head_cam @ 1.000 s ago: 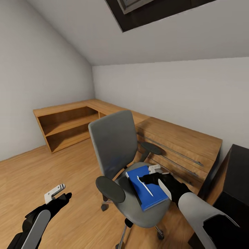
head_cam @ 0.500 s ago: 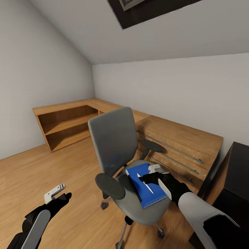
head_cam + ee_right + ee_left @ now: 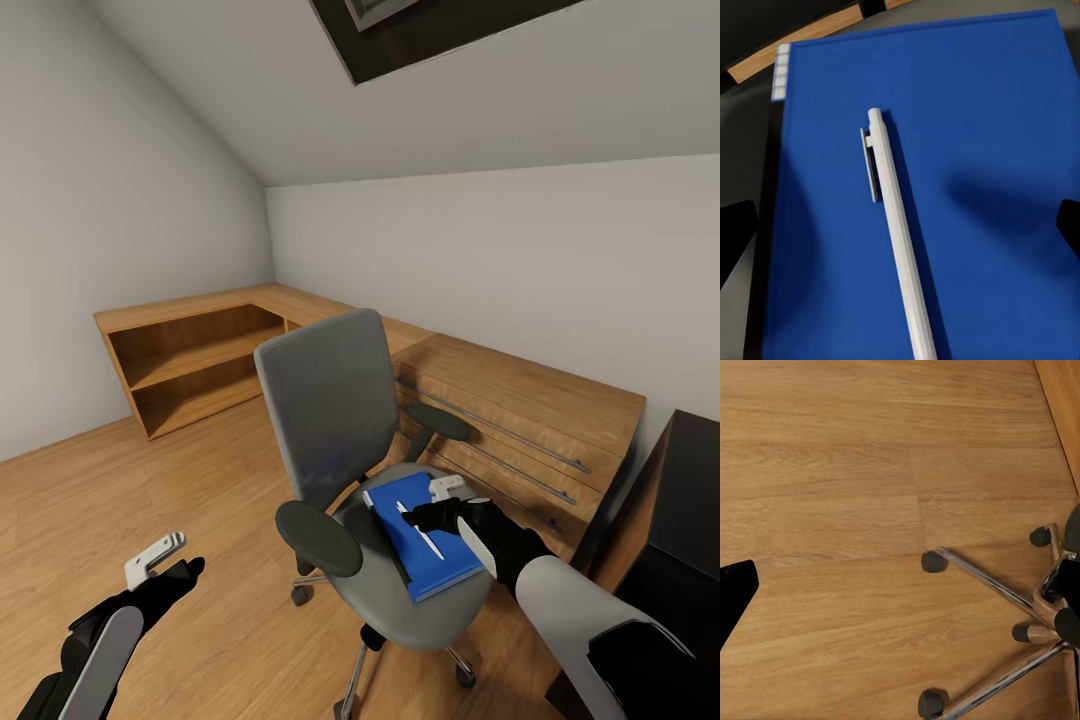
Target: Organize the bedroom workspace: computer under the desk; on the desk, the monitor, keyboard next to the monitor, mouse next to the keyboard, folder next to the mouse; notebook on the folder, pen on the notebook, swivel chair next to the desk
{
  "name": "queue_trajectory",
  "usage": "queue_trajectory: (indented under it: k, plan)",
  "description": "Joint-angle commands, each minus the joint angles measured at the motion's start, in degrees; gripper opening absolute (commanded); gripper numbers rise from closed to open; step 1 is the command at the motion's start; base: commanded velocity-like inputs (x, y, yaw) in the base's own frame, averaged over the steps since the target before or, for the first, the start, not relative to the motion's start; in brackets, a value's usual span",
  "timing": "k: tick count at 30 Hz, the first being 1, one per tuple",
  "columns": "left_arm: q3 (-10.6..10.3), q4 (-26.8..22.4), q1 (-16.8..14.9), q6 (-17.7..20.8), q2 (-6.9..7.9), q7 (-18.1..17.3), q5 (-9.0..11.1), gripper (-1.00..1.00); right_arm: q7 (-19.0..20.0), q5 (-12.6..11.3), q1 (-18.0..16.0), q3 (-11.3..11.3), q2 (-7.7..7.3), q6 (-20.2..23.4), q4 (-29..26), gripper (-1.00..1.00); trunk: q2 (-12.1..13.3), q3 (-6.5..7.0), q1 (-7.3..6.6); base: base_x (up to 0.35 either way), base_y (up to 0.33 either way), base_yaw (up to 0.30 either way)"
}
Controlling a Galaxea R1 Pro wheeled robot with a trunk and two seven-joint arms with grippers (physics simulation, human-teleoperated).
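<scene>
The swivel chair (image 3: 330, 410) stands in the middle of the room, its grey seat facing me. A blue folder (image 3: 445, 565) lies flat on the seat, with a thin white pen (image 3: 428, 540) resting lengthwise on it. My right gripper (image 3: 420, 517) hovers just above the folder and pen, open, nothing between its fingers. In the right wrist view the pen (image 3: 896, 217) crosses the folder (image 3: 990, 112) between two wide-apart black fingertips (image 3: 735, 232). My left gripper (image 3: 168, 562) hangs open low over the floor, left of the chair. A corner of the black desk (image 3: 690, 500) shows at the right edge.
A light wooden chest (image 3: 520, 420) with long bar handles stands right behind the chair, and low open wooden shelving (image 3: 190, 360) fills the far corner. In the left wrist view the chair's chrome base (image 3: 997, 592) and castors spread over bare wood floor. A skylight sits in the sloped ceiling.
The head view shifted slightly. My left gripper has sunk a little lower and to the left. The right gripper holds its place over the folder and pen.
</scene>
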Motion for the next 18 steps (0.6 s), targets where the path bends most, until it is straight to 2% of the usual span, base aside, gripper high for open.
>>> queue_trajectory:
  k: [1, 18]
  plan:
    - [0.0, -0.1, 0.0, 0.1, 0.03, 0.5, 0.6, 1.00, -0.1, -0.6, 0.0, 0.3, -0.04, 0.3, -0.1, 1.00, 0.0, -0.06, -0.01, 0.000, 0.000, 0.000]
    - [0.1, 0.3, 0.0, 0.0, 0.02, 0.5, 0.6, 1.00, -0.1, -0.3, 0.0, 0.4, 0.14, 0.5, 0.0, 1.00, 0.0, -0.06, -0.01, 0.018, 0.000, 0.000]
